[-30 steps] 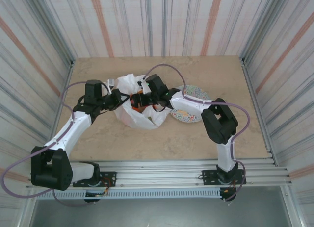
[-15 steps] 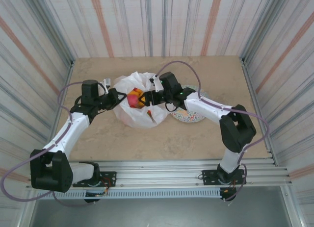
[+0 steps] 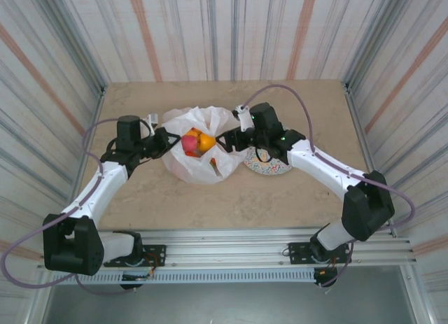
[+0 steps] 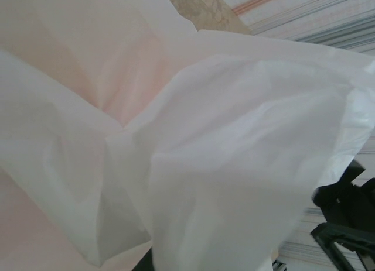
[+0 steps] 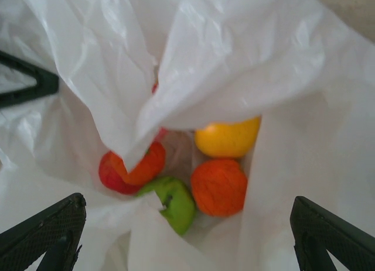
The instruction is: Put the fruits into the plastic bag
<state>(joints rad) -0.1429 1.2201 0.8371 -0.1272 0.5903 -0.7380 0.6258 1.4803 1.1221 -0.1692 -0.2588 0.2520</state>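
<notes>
Left fingers (image 3: 163, 141): closed tight on the left rim of the plastic bag (image 3: 199, 166), pinching the thin film and holding that side of the mouth up.
Right fingers (image 5: 50, 230): standing wide apart with nothing between them, hanging just over the right side of the bag's mouth.
Plastic bag: lying on the surface (image 3: 301, 205) between the two arms, with its mouth open and a fold (image 5: 193, 101) drooping across the opening.
Fruits (image 3: 196, 142): sitting in the bottom of the bag. A yellow fruit (image 5: 228, 137), an orange (image 5: 218, 186), a green fruit (image 5: 174, 203) and a red fruit (image 5: 108, 174) are showing.
Patterned plate (image 3: 269, 166): resting just beside the bag on its right.
Step in hand: probably working at the bag's mouth with empty right fingers.
Doing it well: the right fingers should be moving straight up and clear of the film. The left pinch should be staying firm so the mouth is not collapsing.
Risk: an open finger catching the loose fold and dragging the bag.
</notes>
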